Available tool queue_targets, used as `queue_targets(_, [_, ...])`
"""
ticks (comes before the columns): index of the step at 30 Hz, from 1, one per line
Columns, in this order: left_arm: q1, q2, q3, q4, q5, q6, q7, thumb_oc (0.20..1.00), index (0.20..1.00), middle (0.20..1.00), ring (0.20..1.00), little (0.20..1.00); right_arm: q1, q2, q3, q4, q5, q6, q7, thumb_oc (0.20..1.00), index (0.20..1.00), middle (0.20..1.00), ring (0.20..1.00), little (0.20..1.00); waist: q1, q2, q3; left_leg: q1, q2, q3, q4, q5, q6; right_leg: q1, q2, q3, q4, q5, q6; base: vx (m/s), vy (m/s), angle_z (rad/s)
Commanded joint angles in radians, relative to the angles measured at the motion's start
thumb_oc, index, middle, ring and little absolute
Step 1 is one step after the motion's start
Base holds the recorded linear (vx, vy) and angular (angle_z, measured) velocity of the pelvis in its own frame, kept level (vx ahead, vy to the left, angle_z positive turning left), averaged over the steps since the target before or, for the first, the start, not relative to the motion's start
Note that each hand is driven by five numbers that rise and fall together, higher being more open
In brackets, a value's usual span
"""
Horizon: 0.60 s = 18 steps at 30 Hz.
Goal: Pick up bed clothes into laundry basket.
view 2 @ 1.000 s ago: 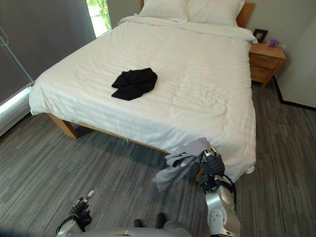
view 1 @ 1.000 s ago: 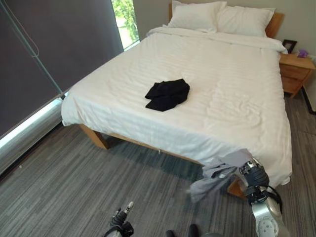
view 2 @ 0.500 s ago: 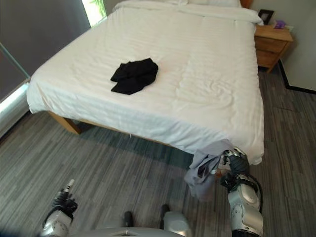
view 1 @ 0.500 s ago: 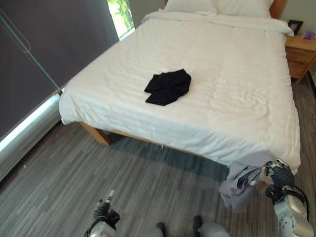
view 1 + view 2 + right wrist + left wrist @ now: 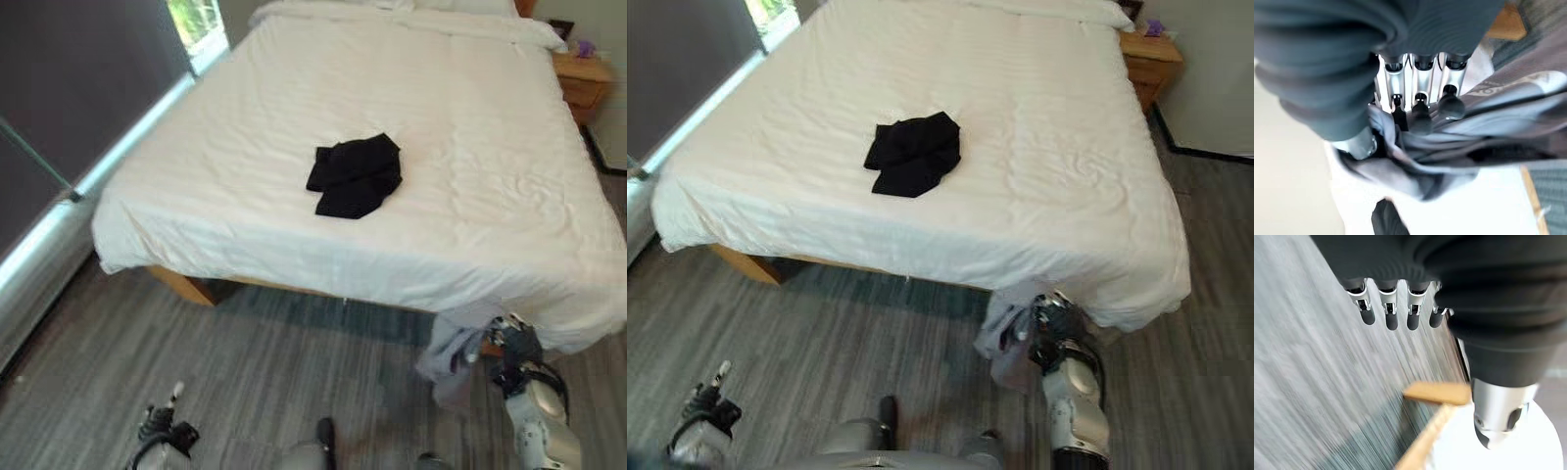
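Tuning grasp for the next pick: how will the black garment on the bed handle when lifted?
Probably floppy: the black garment lies crumpled in soft folds on the white duvet. Likely light, since the duvet barely dents under it. It will probably drape and dangle like the grey garment hanging from the right robot hand.

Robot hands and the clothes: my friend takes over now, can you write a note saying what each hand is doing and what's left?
Right hand: shut on the grey garment, which hangs off the bed's near corner, above the floor.
Left hand: open, holding nothing, well above the floor.
Black garment: lying on the white bedcover, untouched.
Done: grey garment picked up.
Left: drop it in the laundry basket, then fetch the black one too.
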Motion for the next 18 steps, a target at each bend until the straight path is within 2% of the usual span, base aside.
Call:
queue_targets(1, [0.05,0.041,-0.015,-0.077,0.035,-0.027,0.008,1.0,1.0,1.0,1.0,1.0,-0.019,-0.041,-0.076,-0.054,0.022,-0.057,0.05,0.2,0.2,0.2,0.2,0.2,-0.013,0.051,-0.004,0.064,0.092,-0.082,-0.209,0.145,-0.073,0.122,0.005,-0.115,-0.033,0.171,-0.037,0.3,0.291,-0.62])
queue_targets(3, [0.052,0.042,-0.015,-0.071,0.036,-0.029,0.009,1.0,1.0,1.0,1.0,1.0,-0.013,-0.039,-0.072,-0.049,0.025,-0.056,0.05,0.2,0.2,0.2,0.2,0.2,-0.022,0.051,-0.007,0.088,0.091,-0.076,-0.212,0.131,-0.072,0.1,0.004,-0.13,-0.042,0.166,-0.037,0.25,0.161,-0.3])
queue_targets(4, [0.056,0.031,-0.017,-0.074,0.032,-0.028,0.011,1.0,1.0,1.0,1.0,1.0,-0.002,-0.037,-0.076,-0.042,0.029,-0.054,0.05,0.2,0.2,0.2,0.2,0.2,-0.041,0.052,-0.007,0.121,0.089,-0.069,-0.212,0.105,-0.075,0.05,0.035,-0.149,-0.111,0.132,-0.039,0.32,0.067,-0.12])
queue_targets(5, [0.063,0.025,-0.021,-0.068,0.035,-0.027,0.011,1.0,1.0,1.0,1.0,1.0,0.008,-0.036,-0.08,-0.045,0.037,-0.052,0.051,0.2,0.2,0.2,0.2,0.2,-0.056,0.044,-0.007,0.147,0.083,-0.069,-0.212,0.08,-0.081,0.03,0.051,-0.176,-0.237,0.109,-0.044,0.45,0.053,-0.2])
queue_targets(6, [0.072,0.03,-0.032,-0.029,0.051,-0.023,0.031,1.0,1.0,1.0,1.0,1.0,0.013,-0.035,-0.09,-0.048,0.04,-0.059,0.045,0.2,0.2,0.2,0.2,0.2,-0.073,0.028,-0.007,0.164,0.065,-0.081,-0.212,0.059,-0.079,0.053,0.055,-0.174,-0.38,0.118,-0.055,0.33,-0.012,-0.23])
queue_targets(7, [0.075,0.0,-0.04,-0.039,0.041,-0.02,0.014,1.0,1.0,1.0,1.0,1.0,0.029,-0.019,-0.079,-0.056,0.034,-0.049,0.067,0.2,0.2,0.2,0.2,0.2,-0.066,0.014,-0.024,0.171,0.058,-0.075,-0.212,0.06,-0.076,0.109,0.055,-0.147,-0.413,0.115,-0.055,0.26,-0.047,0.38])
queue_targets(8, [0.077,-0.016,-0.049,-0.041,0.041,-0.023,0.009,1.0,1.0,1.0,1.0,1.0,0.034,-0.026,-0.071,-0.064,0.036,-0.057,0.064,0.2,0.2,0.2,0.2,0.2,-0.056,0.003,-0.043,0.179,0.058,-0.065,-0.212,0.052,-0.08,0.146,0.057,-0.147,-0.463,0.126,-0.054,0.16,-0.062,0.91])
queue_targets(12, [0.09,-0.038,-0.103,-0.033,0.087,-0.008,-0.01,1.0,1.0,1.0,1.0,1.0,0.032,-0.038,-0.089,-0.075,0.025,-0.062,0.059,0.2,0.2,0.2,0.2,0.2,-0.053,0.01,-0.063,0.191,0.059,-0.08,-0.212,0.052,-0.089,0.194,0.071,-0.158,-0.474,0.091,-0.068,0.1,-0.08,0.68])
queue_targets(15, [0.058,-0.009,-0.207,-0.134,0.213,0.025,-0.061,1.0,1.0,1.0,1.0,1.0,0.032,-0.045,-0.084,-0.069,0.013,-0.055,0.076,0.2,0.2,0.2,0.2,0.2,-0.066,0.018,-0.058,0.184,0.067,-0.085,-0.212,0.055,-0.094,0.192,0.08,-0.16,-0.474,0.083,-0.074,0.02,-0.058,-0.19])
queue_targets(16, [0.025,0.031,-0.282,-0.251,0.298,0.046,-0.107,1.0,1.0,1.0,1.0,1.0,0.025,-0.051,-0.084,-0.062,0.014,-0.048,0.094,0.2,0.2,0.2,0.2,0.2,-0.077,0.025,-0.048,0.18,0.071,-0.082,-0.212,0.057,-0.096,0.188,0.085,-0.16,-0.474,0.079,-0.072,0.02,-0.086,-0.6])
queue_targets(18, [-0.099,0.051,-0.349,-0.292,0.343,0.053,-0.093,1.0,1.0,1.0,1.0,1.0,0.031,-0.053,-0.072,-0.046,-0.001,-0.046,0.098,0.2,0.2,0.2,0.2,0.2,-0.095,0.024,-0.045,0.176,0.075,-0.076,-0.212,0.058,-0.1,0.183,0.091,-0.157,-0.474,0.075,-0.071,0.03,-0.063,-0.29])
